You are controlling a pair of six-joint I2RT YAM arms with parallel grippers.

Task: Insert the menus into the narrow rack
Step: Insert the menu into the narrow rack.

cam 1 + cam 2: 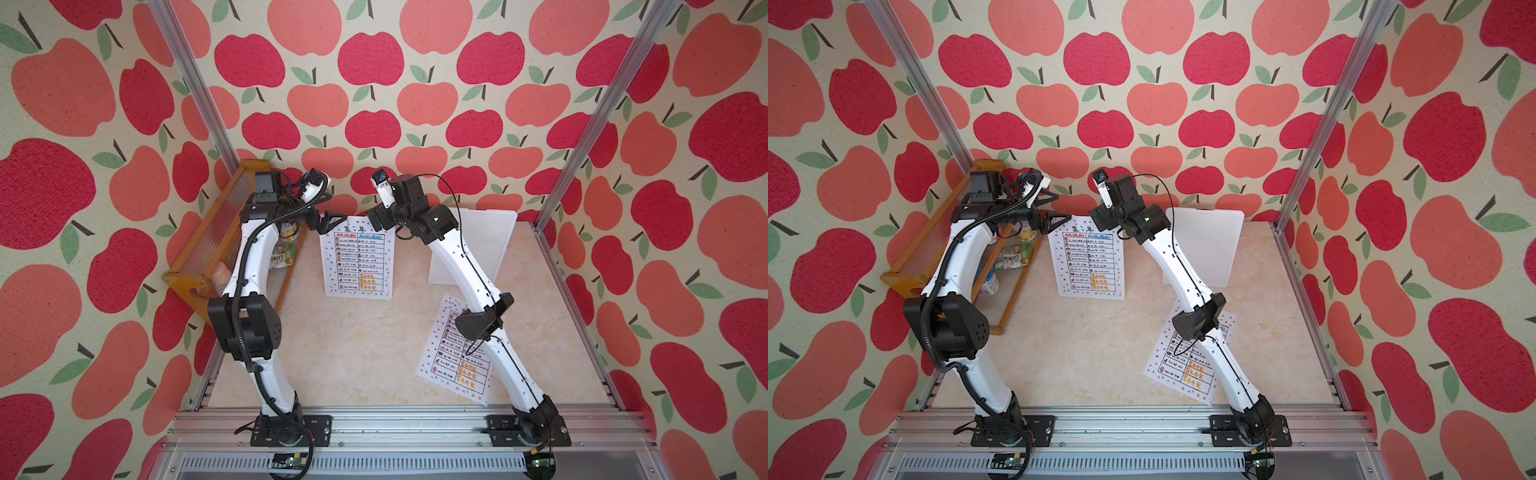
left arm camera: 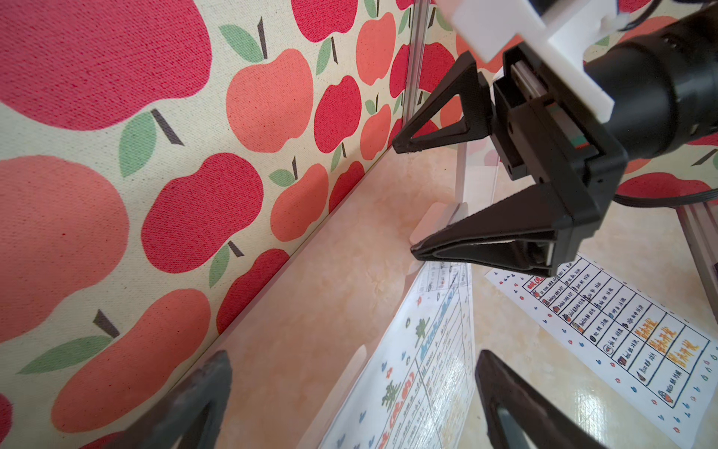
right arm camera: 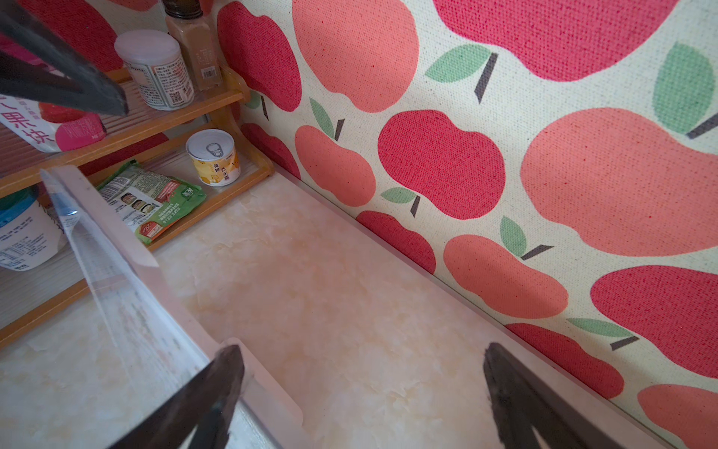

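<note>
One of the menus (image 1: 358, 257) stands upright in the narrow rack (image 2: 349, 373), a clear holder near the back wall. My left gripper (image 2: 351, 359) hangs open over its top edge, one finger on each side, touching nothing. Open as well, my right gripper (image 3: 363, 350) is at the rack's other end (image 3: 128, 280); one finger is beside the clear panel, the other nearer the wall, and nothing is held. In the left wrist view, the right gripper (image 2: 406, 198) shows spread jaws. The second menu (image 1: 457, 361) lies flat on the table, partly under my right arm.
A wooden shelf (image 1: 208, 249) along the left wall holds a can (image 3: 213, 155), a green packet (image 3: 155, 198) and jars. A white board (image 1: 486, 249) leans at the back right. The apple-print back wall (image 3: 466, 155) is close behind the rack.
</note>
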